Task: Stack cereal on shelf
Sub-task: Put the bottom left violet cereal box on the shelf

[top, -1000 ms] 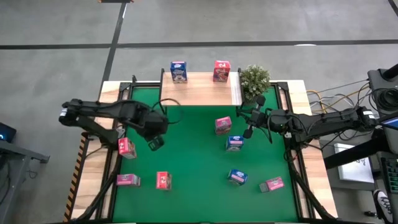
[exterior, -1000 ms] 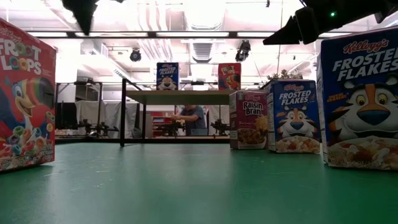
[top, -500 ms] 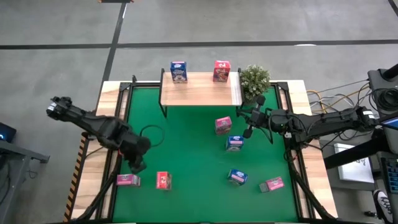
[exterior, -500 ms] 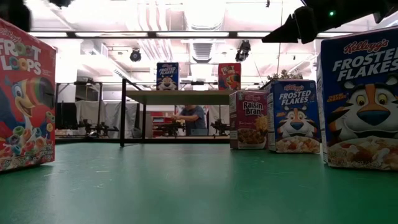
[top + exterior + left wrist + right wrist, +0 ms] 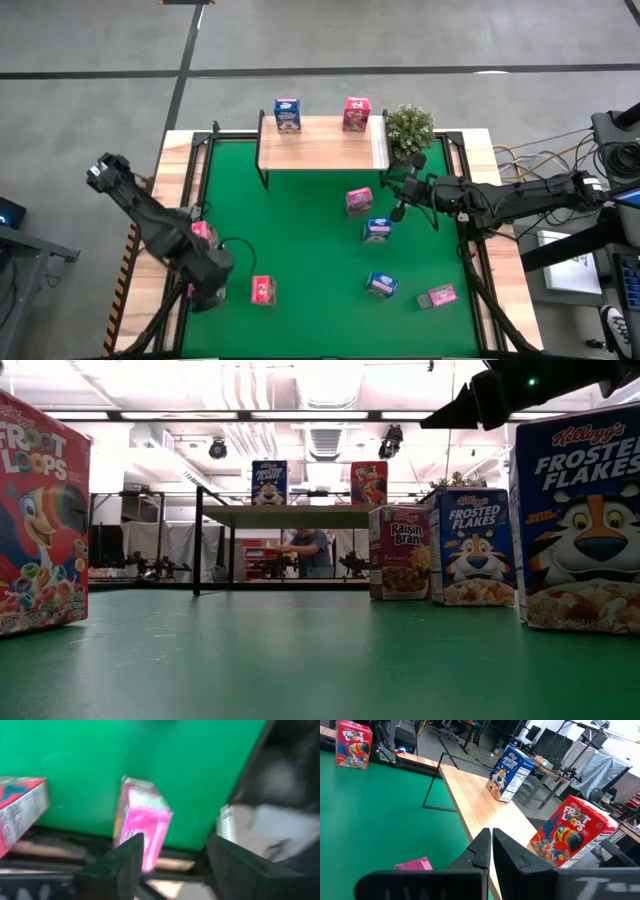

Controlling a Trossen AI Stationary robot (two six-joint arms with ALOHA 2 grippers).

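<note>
My left gripper (image 5: 205,290) is open and still well above the mat's near left corner. In the left wrist view, its fingers (image 5: 172,857) stand just in front of a pink cereal box (image 5: 142,827) lying on the green mat by its left edge. The gripper hides this box in the high view. Other boxes stand nearby (image 5: 263,290) (image 5: 200,232). The wooden shelf (image 5: 320,145) at the far side carries a blue box (image 5: 287,115) and a red box (image 5: 356,113). My right gripper (image 5: 392,187) is shut and empty, in the air right of the shelf (image 5: 470,795).
A pink box (image 5: 359,201), two blue boxes (image 5: 377,230) (image 5: 381,284) and a lying pink box (image 5: 437,296) are on the mat's right half. A small potted plant (image 5: 410,128) stands right of the shelf. The mat's middle is bare green (image 5: 300,230).
My left gripper has swung from the mat's middle left toward the near and left edges, coming down over the lying pink box in the near left corner. No box has moved.
</note>
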